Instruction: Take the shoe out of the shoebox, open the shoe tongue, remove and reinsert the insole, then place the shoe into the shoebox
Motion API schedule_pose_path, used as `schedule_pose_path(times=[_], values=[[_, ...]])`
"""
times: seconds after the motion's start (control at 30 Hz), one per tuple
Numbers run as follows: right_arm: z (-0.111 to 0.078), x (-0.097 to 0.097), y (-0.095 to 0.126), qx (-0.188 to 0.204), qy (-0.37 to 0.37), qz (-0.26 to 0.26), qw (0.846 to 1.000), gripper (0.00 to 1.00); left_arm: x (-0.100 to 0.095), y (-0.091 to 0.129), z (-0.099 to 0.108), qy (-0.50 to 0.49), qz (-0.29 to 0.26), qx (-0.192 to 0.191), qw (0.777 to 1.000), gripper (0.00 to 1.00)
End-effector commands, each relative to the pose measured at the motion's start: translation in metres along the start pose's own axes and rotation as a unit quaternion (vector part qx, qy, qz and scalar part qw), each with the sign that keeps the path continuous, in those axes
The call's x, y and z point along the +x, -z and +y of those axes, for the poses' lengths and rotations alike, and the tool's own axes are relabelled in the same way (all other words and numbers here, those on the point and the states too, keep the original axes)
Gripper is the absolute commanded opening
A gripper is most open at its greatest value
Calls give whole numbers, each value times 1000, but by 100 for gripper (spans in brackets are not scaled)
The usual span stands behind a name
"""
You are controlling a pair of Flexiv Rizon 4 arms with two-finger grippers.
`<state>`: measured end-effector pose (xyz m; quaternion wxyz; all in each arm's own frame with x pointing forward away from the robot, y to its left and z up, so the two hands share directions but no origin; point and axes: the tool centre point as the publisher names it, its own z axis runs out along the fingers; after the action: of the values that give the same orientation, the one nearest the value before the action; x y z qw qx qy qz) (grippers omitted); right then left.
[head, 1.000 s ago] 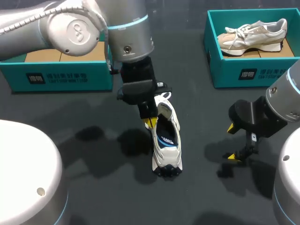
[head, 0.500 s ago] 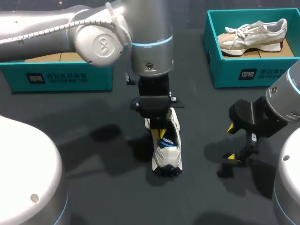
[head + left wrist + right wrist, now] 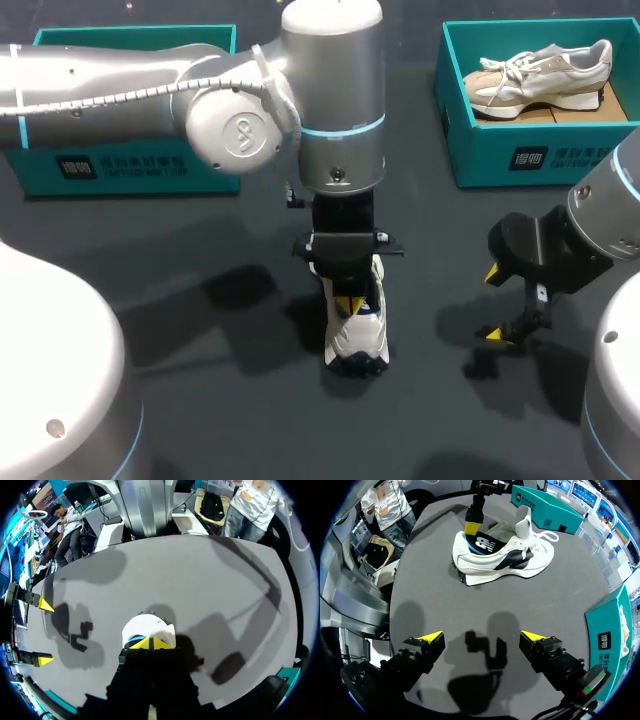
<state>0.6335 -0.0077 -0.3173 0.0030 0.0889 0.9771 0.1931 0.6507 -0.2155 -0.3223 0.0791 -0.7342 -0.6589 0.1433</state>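
Note:
A white shoe (image 3: 358, 342) with dark trim stands upright on the dark table, heel towards the front edge. In the right wrist view the shoe (image 3: 500, 560) has its tongue pulled up and a blue insole showing inside. My left gripper (image 3: 350, 303) is shut, its yellow tips pointing down into the shoe's opening near the heel; I cannot tell whether they pinch anything. The left wrist view has the same gripper (image 3: 151, 643) just above the shoe's heel (image 3: 147, 626). Off to the shoe's right, my right gripper (image 3: 493, 304) hangs open over bare table, holding nothing.
A teal shoebox (image 3: 530, 155) at the back right holds a beige shoe (image 3: 540, 78). Another teal shoebox (image 3: 120, 165) stands at the back left, partly behind my left arm. Bare table lies between the shoe and the right gripper (image 3: 482, 639).
My left arm has swung right over the shoe. Its gripper went from the shoe's left edge into the opening and towards the heel. The right arm and the shoe stayed put.

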Motion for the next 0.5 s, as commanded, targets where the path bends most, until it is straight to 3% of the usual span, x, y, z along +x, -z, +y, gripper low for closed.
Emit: schedule_pose_path(times=[0.03, 0.5], values=[[-1, 2, 1, 0, 0, -2, 1000, 100, 1, -13, 3, 1, -2, 6, 1000, 0], [-1, 2, 1, 0, 0, -2, 1000, 100, 5, -41, 12, 16, 10, 9, 1000, 0]])
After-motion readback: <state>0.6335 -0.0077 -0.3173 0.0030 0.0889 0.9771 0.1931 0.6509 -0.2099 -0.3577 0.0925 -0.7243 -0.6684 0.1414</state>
